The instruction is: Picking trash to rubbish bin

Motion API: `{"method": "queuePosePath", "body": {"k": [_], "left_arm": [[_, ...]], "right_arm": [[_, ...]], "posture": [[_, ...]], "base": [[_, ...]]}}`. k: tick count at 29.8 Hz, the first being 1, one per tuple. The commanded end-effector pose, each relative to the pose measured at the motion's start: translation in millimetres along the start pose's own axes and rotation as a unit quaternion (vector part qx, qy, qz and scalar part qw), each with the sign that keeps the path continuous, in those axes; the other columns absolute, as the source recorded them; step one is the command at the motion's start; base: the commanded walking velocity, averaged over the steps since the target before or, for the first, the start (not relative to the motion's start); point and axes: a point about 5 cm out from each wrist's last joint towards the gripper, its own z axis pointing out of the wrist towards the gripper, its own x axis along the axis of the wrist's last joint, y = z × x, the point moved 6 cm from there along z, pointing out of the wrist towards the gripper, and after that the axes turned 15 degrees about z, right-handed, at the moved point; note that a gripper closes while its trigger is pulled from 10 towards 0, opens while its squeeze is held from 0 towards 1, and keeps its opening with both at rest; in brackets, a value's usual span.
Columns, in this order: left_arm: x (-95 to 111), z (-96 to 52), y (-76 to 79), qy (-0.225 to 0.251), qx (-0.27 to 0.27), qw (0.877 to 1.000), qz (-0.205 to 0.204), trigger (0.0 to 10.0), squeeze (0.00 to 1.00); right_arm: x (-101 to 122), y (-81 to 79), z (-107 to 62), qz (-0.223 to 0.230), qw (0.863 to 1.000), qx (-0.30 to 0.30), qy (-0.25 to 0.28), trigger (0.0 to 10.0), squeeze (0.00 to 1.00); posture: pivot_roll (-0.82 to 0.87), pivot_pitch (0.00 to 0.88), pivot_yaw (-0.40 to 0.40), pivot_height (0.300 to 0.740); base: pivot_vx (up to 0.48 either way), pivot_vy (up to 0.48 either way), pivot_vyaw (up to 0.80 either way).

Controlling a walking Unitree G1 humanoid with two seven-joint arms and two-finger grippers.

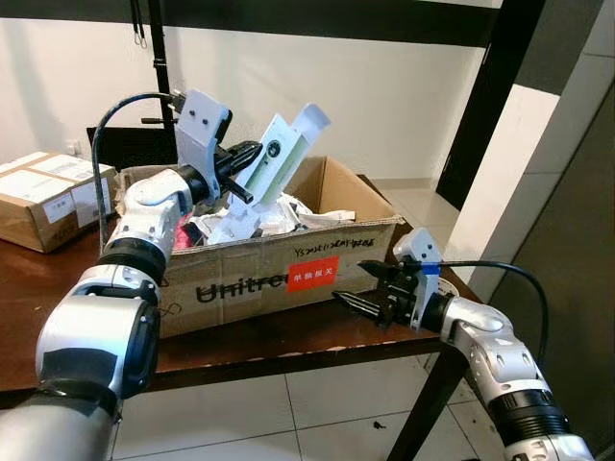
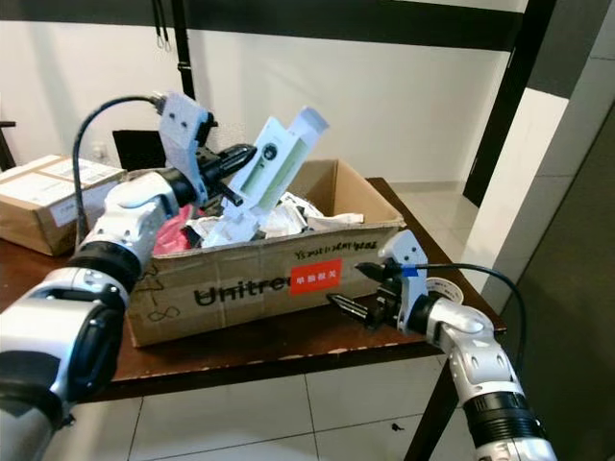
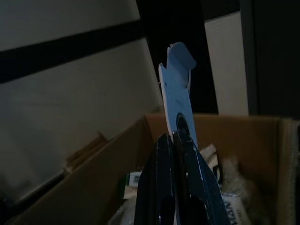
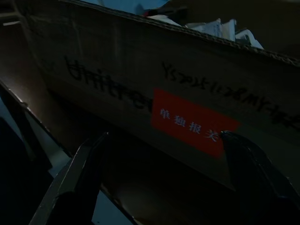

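Dark table [image 1: 288, 338] — two cartons; left gripper [image 1: 252, 171] clamps one white card [image 1: 284, 154], right gripper [image 1: 370, 285] jaws apart.

Brown corrugated cardboard box [image 1: 250, 279] looking matt; dark wooden worktop [image 1: 288, 336] shining glossy; white card packaging [image 1: 279, 158] appearing smooth; floor tiles [image 1: 288, 418] gleaming.
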Motion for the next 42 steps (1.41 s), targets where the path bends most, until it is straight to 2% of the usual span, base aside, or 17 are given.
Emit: {"method": "queuePosePath", "body": {"k": [1, 3, 9, 14, 18, 19, 20, 21, 29, 32, 34, 35, 36, 38, 40, 41, 42], "left_arm": [[-16, 3.4, 15.1, -0.036, -0.015, 0.999, 0.008, 10.0, 0.00], [-14, 10.3, 19.2, -0.042, -0.006, 0.999, 0.025, 10.0, 0.00], [-15, 16.4, 19.8, -0.067, 0.013, 0.994, 0.083, 10.0, 0.00], [-16, 19.8, 26.3, -0.070, 0.004, 0.994, 0.089, 10.0, 0.00], [-16, 20.4, 26.8, -0.071, 0.002, 0.994, 0.086, 10.0, 0.00], [-15, 20.5, 26.2, -0.071, 0.003, 0.994, 0.083, 10.0, 0.50], [-15, 20.5, 26.2, -0.071, 0.003, 0.994, 0.083, 10.0, 0.50], [-14, 20.5, 24.4, -0.071, 0.005, 0.994, 0.080, 10.0, 1.00], [-10, 18.4, 11.8, -0.067, 0.029, 0.995, 0.061, 10.0, 1.00], [-11, 16.9, 5.4, -0.076, 0.047, 0.994, 0.070, 10.0, 1.00], [-3, 13.9, -14.9, -0.066, 0.103, 0.990, 0.067, 10.0, 1.00], [9, 11.2, -31.3, -0.042, 0.144, 0.988, 0.041, 10.0, 0.00], [17, 8.8, -42.1, -0.023, 0.170, 0.985, 0.021, 10.0, 0.00], [35, 5.4, -57.4, 0.032, 0.197, 0.979, -0.043, 10.0, 0.00], [53, 5.1, -62.3, 0.099, 0.182, 0.971, -0.119, 10.0, 0.00], [53, 5.1, -62.3, 0.099, 0.182, 0.971, -0.119, 10.0, 0.00], [62, 8.6, -53.6, 0.138, 0.127, 0.968, -0.168, 10.0, 0.00]], "right_arm": [[4, -4.4, 1.4, 0.006, 1.000, 0.007, 0.010, 10.0, 0.00], [8, -11.8, 6.9, 0.008, 1.000, 0.016, 0.018, 10.0, 0.00], [9, -28.5, 11.7, 0.013, 0.999, 0.042, 0.021, 10.0, 0.00], [5, -38.3, 10.2, 0.020, 0.998, 0.052, 0.017, 10.0, 0.00], [4, -39.5, 8.9, 0.021, 0.998, 0.053, 0.015, 10.0, 0.00], [4, -39.7, 8.0, 0.022, 0.998, 0.053, 0.015, 10.0, 0.00], [4, -39.7, 8.0, 0.022, 0.998, 0.053, 0.015, 10.0, 0.00], [4, -39.6, 7.1, 0.022, 0.998, 0.052, 0.014, 10.0, 0.00], [5, -37.7, 5.9, 0.023, 0.999, 0.047, 0.010, 10.0, 0.00], [5, -37.1, 6.0, 0.023, 0.999, 0.044, 0.008, 10.0, 0.00], [6, -35.6, 5.8, 0.023, 0.999, 0.039, 0.009, 10.0, 0.00], [7, -35.3, 5.4, 0.024, 0.999, 0.038, 0.009, 10.0, 0.00], [7, -35.0, 5.0, 0.024, 0.999, 0.038, 0.010, 10.0, 0.00], [8, -34.5, 4.0, 0.024, 0.999, 0.037, 0.009, 10.0, 0.00], [8, -33.4, 2.2, 0.025, 0.999, 0.037, 0.009, 10.0, 0.00], [8, -33.4, 2.2, 0.025, 0.999, 0.037, 0.009, 10.0, 0.00], [7, -34.1, 0.5, 0.032, 0.999, 0.042, 0.005, 10.0, 0.00]], "posture": [[0.04, 0.042, -0.038, 0.740], [0.03, 0.048, -0.034, 0.740], [0.01, 0.077, -0.010, 0.740], [0.01, 0.099, 0.002, 0.740], [0.01, 0.108, 0.009, 0.740], [0.01, 0.112, 0.009, 0.740], [0.01, 0.112, 0.009, 0.740], [0.01, 0.114, 0.010, 0.740], [0.01, 0.119, 0.011, 0.740], [0.01, 0.119, 0.010, 0.740], [0.01, 0.121, 0.007, 0.740], [0.01, 0.124, 0.005, 0.740], [0.00, 0.124, 0.003, 0.740], [0.00, 0.124, 0.002, 0.740], [0.01, 0.124, -0.005, 0.740], [0.01, 0.124, -0.005, 0.740], [0.01, 0.123, -0.009, 0.740]], "base": [[0.000, 0.000, 0.00], [0.000, 0.000, 0.00], [0.000, 0.000, 0.00], [0.000, 0.000, 0.00], [0.000, 0.000, 0.00], [0.000, 0.000, 0.00], [0.000, 0.000, 0.00], [0.000, 0.000, 0.00], [0.000, 0.000, 0.00], [0.000, 0.000, 0.00], [0.000, 0.000, 0.00], [0.000, 0.000, 0.00], [0.000, 0.000, 0.00], [0.000, 0.000, 0.00], [0.000, 0.000, 0.00], [0.000, 0.000, 0.00], [0.000, 0.000, 0.00]]}}
